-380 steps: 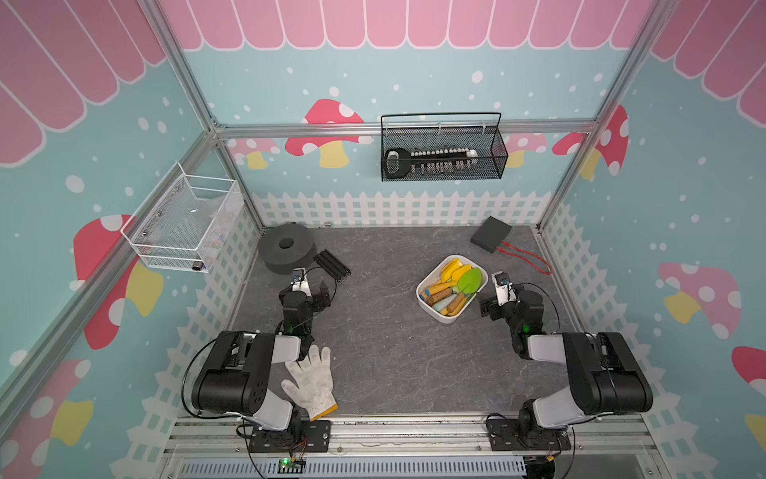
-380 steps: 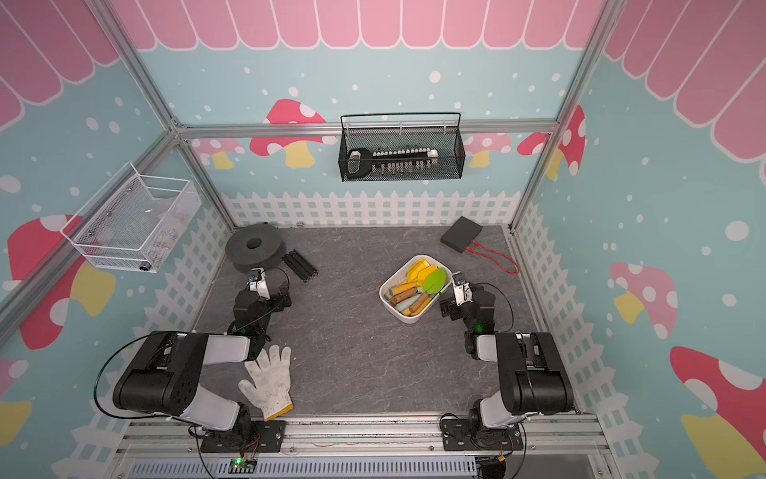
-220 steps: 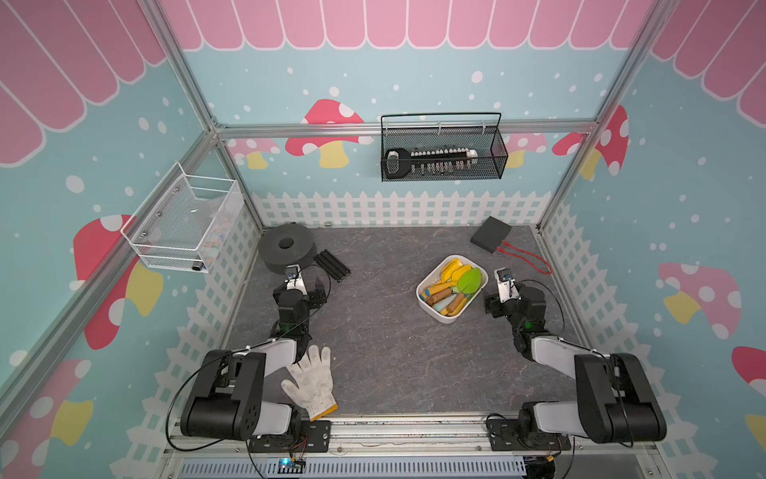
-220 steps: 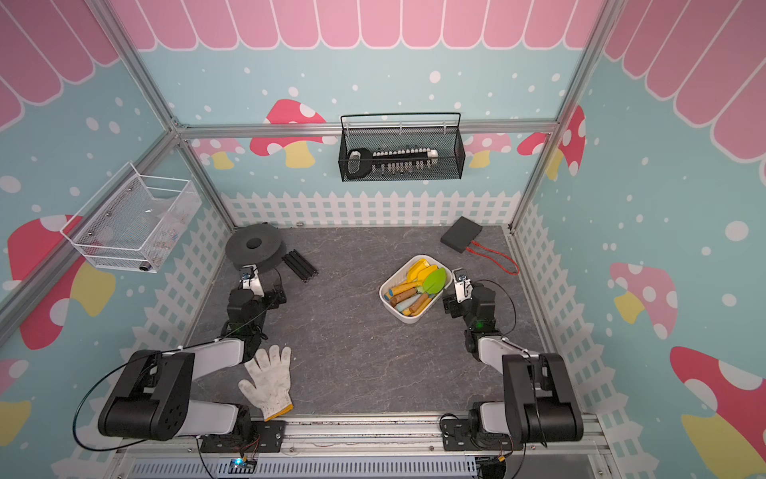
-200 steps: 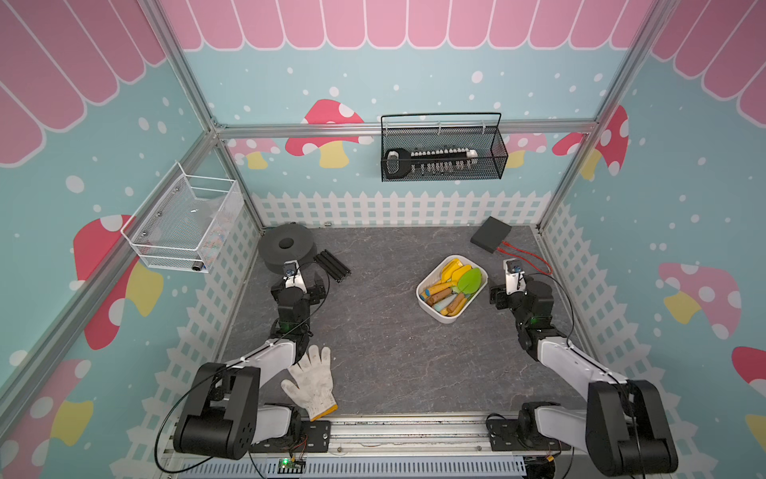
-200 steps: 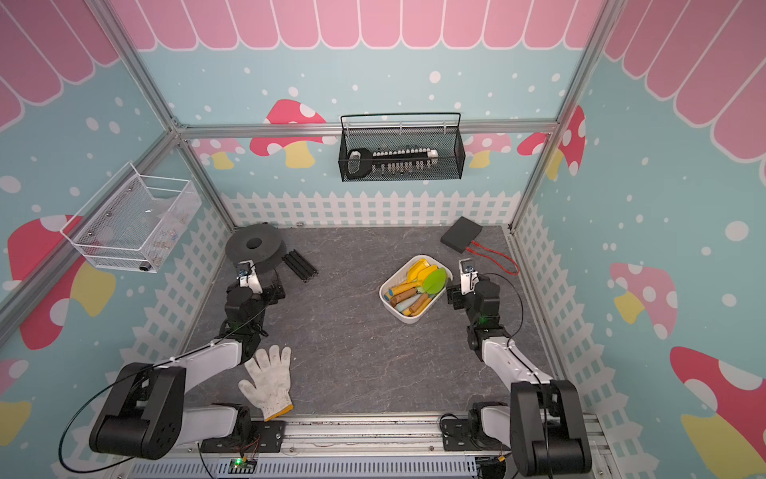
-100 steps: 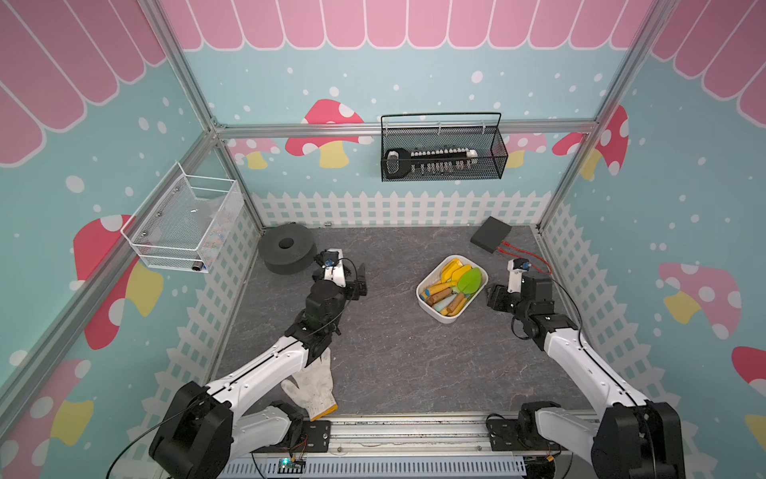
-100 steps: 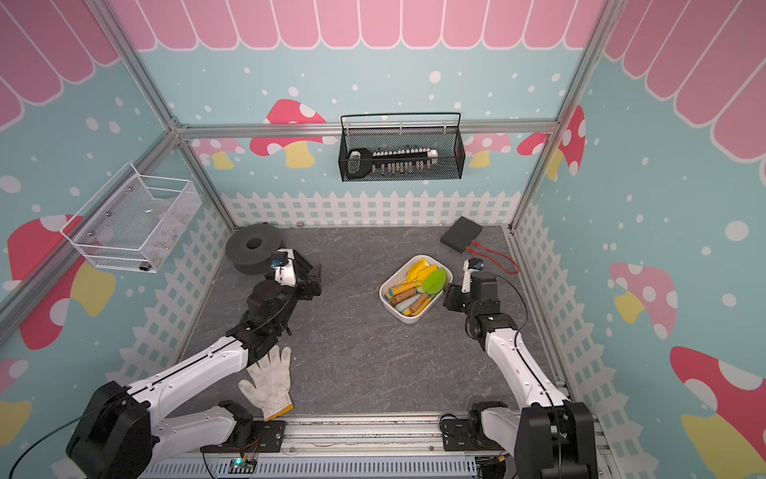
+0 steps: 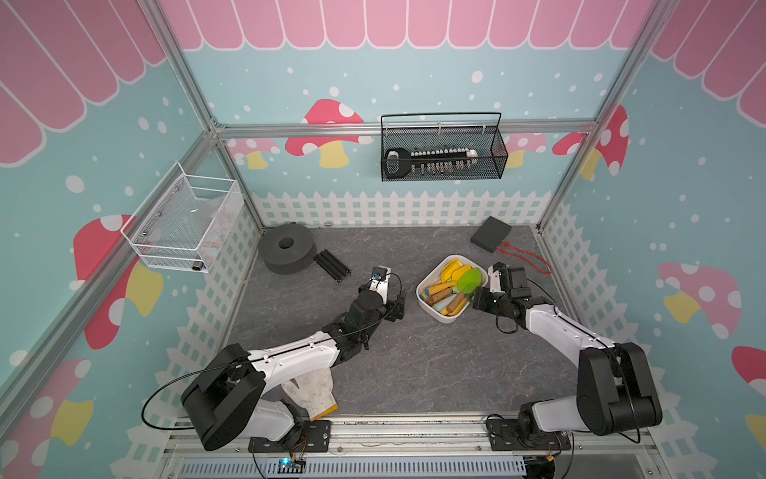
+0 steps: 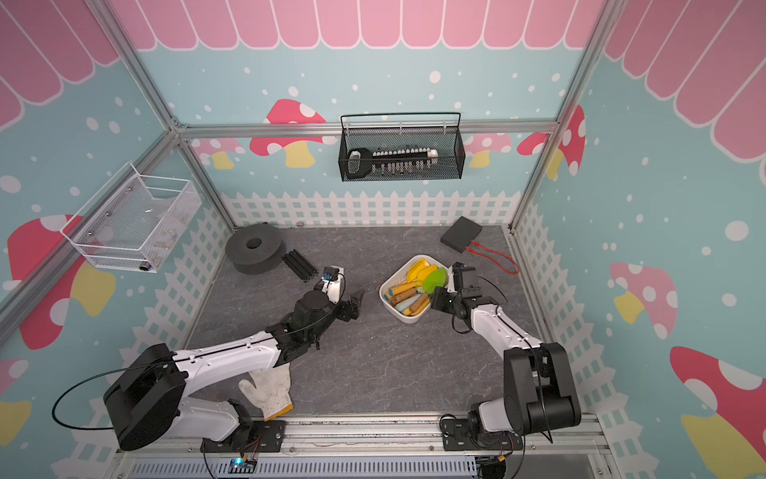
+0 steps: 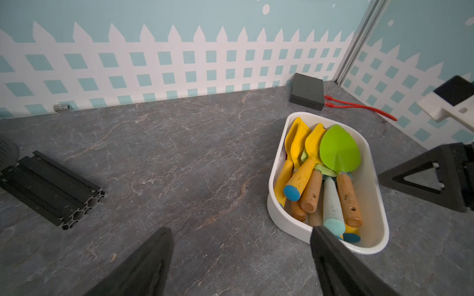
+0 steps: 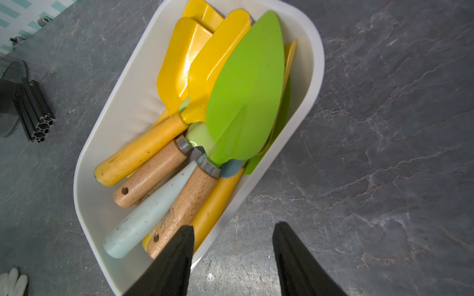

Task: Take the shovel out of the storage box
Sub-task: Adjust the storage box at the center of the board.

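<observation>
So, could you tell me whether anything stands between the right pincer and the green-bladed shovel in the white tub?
The tub's right rim does. The green-bladed, wooden-handled shovel lies topmost in the shallow white plastic tub, and the part-open right pincer hangs at the tub's right rim.

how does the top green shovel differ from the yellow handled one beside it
The green shovel has a bare wooden handle with a metal collar; the yellow shovel has a yellow handle. The green shovel lies on top, overlapping the yellow shovel's blade. Both lie in the storage box, blades toward the same end.
</observation>
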Controlling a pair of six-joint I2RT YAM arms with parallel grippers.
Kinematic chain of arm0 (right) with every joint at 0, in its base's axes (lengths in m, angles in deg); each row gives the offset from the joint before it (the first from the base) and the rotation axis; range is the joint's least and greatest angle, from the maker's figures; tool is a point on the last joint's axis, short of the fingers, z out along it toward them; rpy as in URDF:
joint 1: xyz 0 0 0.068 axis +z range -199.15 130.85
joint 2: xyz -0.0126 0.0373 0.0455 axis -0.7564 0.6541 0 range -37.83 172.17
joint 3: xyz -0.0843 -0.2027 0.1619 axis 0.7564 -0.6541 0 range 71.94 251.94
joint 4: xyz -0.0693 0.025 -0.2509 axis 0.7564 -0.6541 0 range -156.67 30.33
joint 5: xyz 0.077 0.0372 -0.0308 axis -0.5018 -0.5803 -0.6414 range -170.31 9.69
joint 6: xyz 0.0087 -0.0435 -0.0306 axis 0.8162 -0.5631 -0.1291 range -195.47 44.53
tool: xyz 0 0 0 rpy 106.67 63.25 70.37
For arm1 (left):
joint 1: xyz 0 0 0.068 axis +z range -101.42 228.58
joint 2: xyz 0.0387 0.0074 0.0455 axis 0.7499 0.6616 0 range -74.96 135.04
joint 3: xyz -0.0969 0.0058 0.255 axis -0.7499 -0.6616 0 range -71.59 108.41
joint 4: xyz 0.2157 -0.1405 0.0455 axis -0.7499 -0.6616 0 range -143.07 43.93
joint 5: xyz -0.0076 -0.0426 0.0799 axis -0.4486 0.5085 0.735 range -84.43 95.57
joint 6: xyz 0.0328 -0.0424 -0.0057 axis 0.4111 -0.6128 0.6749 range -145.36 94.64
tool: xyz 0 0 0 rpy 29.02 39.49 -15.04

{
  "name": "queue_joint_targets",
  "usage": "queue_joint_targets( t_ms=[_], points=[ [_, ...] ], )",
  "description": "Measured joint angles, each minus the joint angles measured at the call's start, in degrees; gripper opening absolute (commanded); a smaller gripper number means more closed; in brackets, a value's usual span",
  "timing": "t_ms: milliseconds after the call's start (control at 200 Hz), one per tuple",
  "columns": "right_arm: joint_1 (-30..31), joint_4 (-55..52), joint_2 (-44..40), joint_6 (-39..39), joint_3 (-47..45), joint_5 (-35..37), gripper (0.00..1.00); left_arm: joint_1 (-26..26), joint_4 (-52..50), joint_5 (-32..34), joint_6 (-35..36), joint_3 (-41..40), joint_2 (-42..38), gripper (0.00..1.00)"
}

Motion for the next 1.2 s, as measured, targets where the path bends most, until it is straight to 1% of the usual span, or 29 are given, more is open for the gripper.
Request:
queue_joint_targets(
  t_ms=[30,60,100,250,465,685,750,941,986,1171,1201],
  points=[
    [0.0,-0.28,0.63,0.02,0.94,0.17,0.54,0.0,0.76,0.02,0.0,-0.55,0.11,0.87],
    [0.0,-0.7,1.44,0.0,2.05,0.42,0.5,0.0,1.51,0.02,0.0,-1.29,0.17,0.87],
    [0.0,-1.11,2.45,0.15,3.48,0.63,0.48,0.0,2.23,0.24,0.0,-2.27,0.2,0.87],
    [0.0,-2.56,5.6,0.13,7.13,2.16,0.46,0.0,2.38,1.4,0.02,-3.96,0.24,0.87],
    [0.0,-4.81,6.88,0.87,7.39,4.31,0.43,0.0,2.4,2.73,-0.2,-4.15,-1.03,0.88],
    [0.0,-5.46,7.78,1.38,7.74,4.83,0.28,0.0,1.9,3.76,-0.42,-4.22,-2.34,0.88],
    [0.0,-5.42,8.66,1.33,8.39,4.81,0.26,0.0,1.33,4.13,-0.42,-4.22,-2.75,0.88],
    [-0.04,-6.93,10.16,0.94,10.67,5.68,0.16,0.0,-1.62,5.18,-0.61,-4.13,-3.58,0.88],
    [-0.07,-7.32,10.67,0.39,11.43,5.97,0.14,0.02,-2.36,5.2,-0.74,-4.09,-3.61,0.88],
    [-0.02,-9.49,11.3,-3.39,12.9,6.36,0.0,0.02,-4.35,5.11,-1.49,-3.85,-3.61,0.88],
    [-0.02,-9.81,11.28,-4.2,13.03,6.49,0.0,0.02,-4.46,5.07,-1.55,-3.85,-3.61,0.88]
  ],
)
